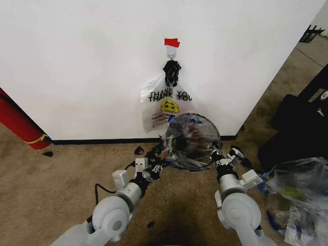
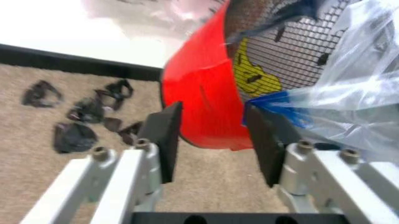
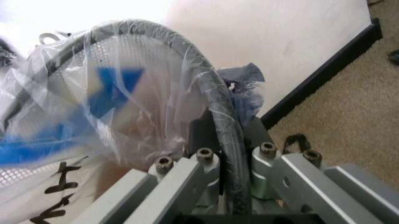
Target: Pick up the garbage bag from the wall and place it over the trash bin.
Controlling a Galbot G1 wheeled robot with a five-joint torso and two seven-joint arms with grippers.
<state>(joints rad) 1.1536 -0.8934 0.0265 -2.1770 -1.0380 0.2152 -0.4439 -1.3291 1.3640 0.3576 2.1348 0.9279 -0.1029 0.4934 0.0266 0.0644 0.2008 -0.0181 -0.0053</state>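
The trash bin [image 1: 197, 134], black mesh with a red base [image 2: 203, 100], is tipped over with its mouth toward me, close to the wall [image 1: 82, 61]. The garbage bag [image 1: 180, 130], translucent with blue strips [image 3: 112, 86], is draped over its rim. My right gripper [image 1: 224, 157] is shut on the rim [image 3: 227, 135], with bag plastic beside it. My left gripper [image 1: 154, 165] is open at the bin's lower left. Its fingers [image 2: 165, 135] stand on either side of the red base, and a blue strip [image 2: 281, 100] lies by one of them.
A second smiley "THANK YOU" bag [image 1: 165, 105] hangs from the hook under the red tape [image 1: 171, 42]. A long red cylinder [image 1: 18, 125] leans at the left. A clear plastic bundle [image 1: 300, 189] and a black case [image 1: 297, 128] sit at the right. Black scraps [image 2: 81, 121] lie on the carpet.
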